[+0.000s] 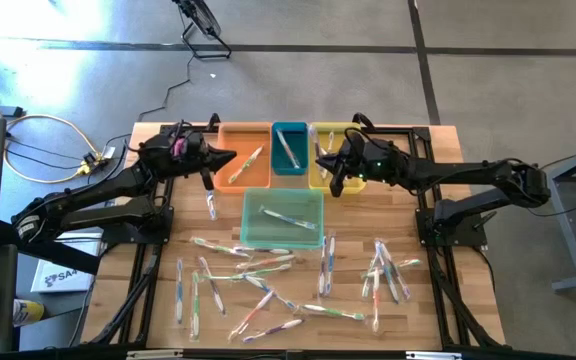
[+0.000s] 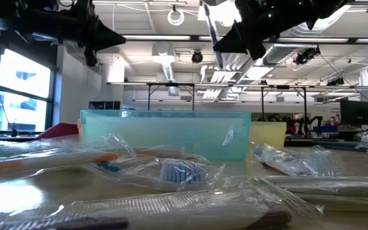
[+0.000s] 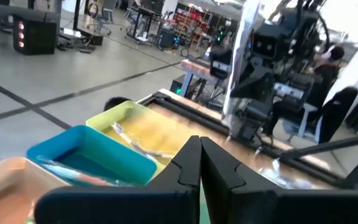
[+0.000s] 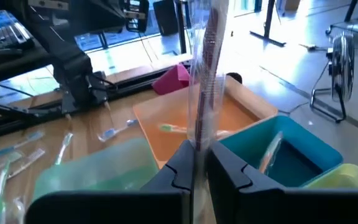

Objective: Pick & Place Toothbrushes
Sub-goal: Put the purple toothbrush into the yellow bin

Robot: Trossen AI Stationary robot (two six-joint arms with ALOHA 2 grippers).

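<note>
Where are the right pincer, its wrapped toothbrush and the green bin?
right pincer (image 4: 194, 163): right wrist view, between its fingertips.
wrapped toothbrush (image 4: 205, 74): right wrist view, mid-handle above the grip.
green bin (image 1: 250, 228): high view, near-left wall.

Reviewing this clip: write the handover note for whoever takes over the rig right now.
Right gripper: shut on a wrapped toothbrush, raised over the yellow bin.
Left gripper: shut, holding nothing, beside the orange bin.
Done: one brush each lies in the orange bin, the blue bin and the green bin; the yellow bin holds at least one.
Left: release the held brush into a bin, then clear the many loose toothbrushes still scattered over the table in front of the bins.
</note>
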